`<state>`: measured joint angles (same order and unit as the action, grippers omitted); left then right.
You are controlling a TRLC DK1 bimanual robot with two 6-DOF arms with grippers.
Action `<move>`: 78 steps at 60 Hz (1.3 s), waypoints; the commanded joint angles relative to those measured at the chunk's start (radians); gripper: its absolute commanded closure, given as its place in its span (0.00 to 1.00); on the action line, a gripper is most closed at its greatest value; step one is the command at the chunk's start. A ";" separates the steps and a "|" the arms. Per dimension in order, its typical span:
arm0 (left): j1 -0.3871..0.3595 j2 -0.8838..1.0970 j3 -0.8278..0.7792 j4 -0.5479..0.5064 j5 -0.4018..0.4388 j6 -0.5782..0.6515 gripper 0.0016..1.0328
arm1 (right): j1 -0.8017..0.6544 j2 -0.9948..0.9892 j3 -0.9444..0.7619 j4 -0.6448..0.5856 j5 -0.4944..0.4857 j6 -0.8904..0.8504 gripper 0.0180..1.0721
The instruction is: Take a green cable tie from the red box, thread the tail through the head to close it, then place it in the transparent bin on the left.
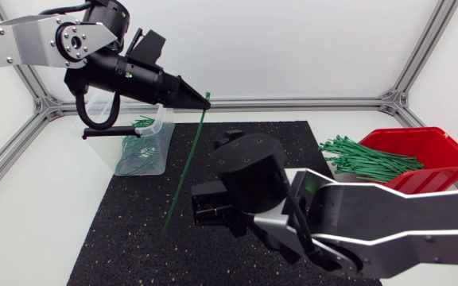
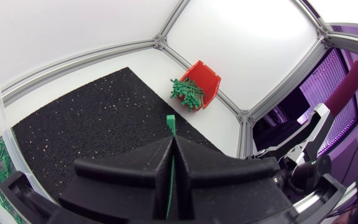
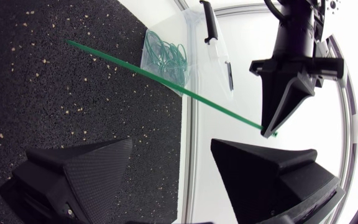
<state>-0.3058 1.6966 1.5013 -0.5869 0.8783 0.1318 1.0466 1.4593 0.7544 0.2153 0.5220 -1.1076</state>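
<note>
Head view first: shows the matte black left gripper (image 1: 200, 96) raised over the far edge of the black speckled rubber mat (image 1: 133, 238), clamped tight on a long green plastic cable tie (image 1: 187, 159) just below its small head (image 1: 207, 95). Lets the strap hang down at a slight slant, probably to offer the free tail to the other arm for threading. Cannot be decided whether the tail tip touches the mat or hangs just above it. Finds the matte black right gripper (image 3: 171, 146) low beside the strap, its two wedge fingers wide apart and holding nothing, with the strap crossing ahead of them in the right wrist view; seems placed to catch the tail, as a judgement only. Confirms in the left wrist view the fingers pressed together on the strap, only the head poking out beyond the tips. Has the red plastic box (image 1: 444, 147) with its heap of loose green ties (image 1: 356, 155) well apart on the right, and the transparent plastic bin (image 1: 162, 131), with some looped ties (image 1: 133, 155) inside, just under the left arm, near for the final drop. Hides several things: most of the right fingers under their own wrist in the head view, part of the bin behind the left arm, and the direction of the head's slot, too small to tell.
</note>
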 commanded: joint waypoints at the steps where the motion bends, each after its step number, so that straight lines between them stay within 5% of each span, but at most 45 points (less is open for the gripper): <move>1: -0.019 0.046 0.074 -0.027 0.011 0.020 0.97 | 0.007 0.027 -0.041 0.036 0.006 -0.075 0.12; 28: -0.058 0.224 0.318 -0.169 0.016 0.071 0.97 | 0.001 0.099 -0.110 0.233 -0.054 -0.276 0.14; 46: -0.072 0.232 0.338 -0.194 0.025 0.083 0.97 | -0.002 0.168 -0.104 0.323 -0.099 -0.376 0.19; 63: -0.076 0.256 0.370 -0.231 0.045 0.086 0.97 | 0.012 0.210 -0.136 0.432 -0.131 -0.446 0.43; 78: -0.075 0.281 0.398 -0.241 0.064 0.078 0.97 | 0.036 0.242 -0.142 0.470 -0.154 -0.454 0.44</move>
<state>-0.3744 1.9488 1.8637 -0.8150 0.9276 0.1921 1.0676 1.6772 0.6315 0.6624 0.3771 -1.5307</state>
